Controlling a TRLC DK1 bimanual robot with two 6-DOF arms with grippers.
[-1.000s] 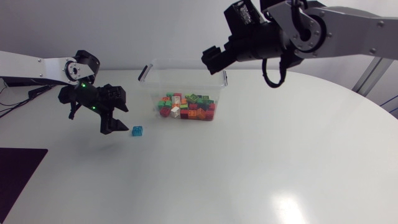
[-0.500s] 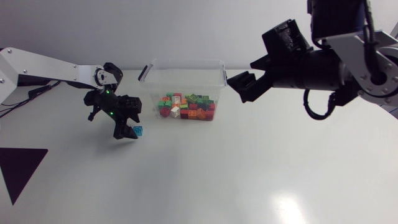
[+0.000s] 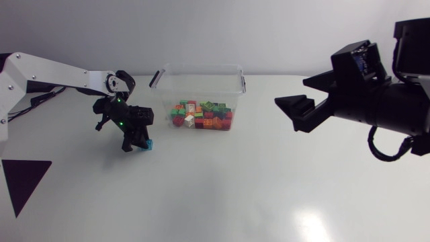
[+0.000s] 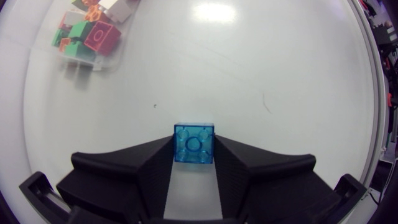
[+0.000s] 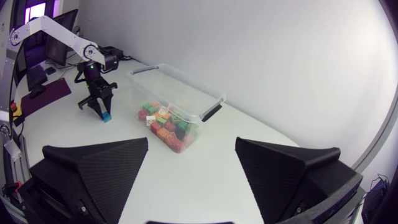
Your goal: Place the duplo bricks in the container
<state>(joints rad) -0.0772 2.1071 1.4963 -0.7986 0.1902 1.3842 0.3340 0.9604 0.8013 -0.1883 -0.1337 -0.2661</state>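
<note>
Blue brick (image 4: 194,144) snug in left pincer (image 4: 194,149)

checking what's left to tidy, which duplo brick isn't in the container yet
The translucent blue brick, on the table between the left tool's fingers. All the other bricks lie heaped inside the clear container.
</note>
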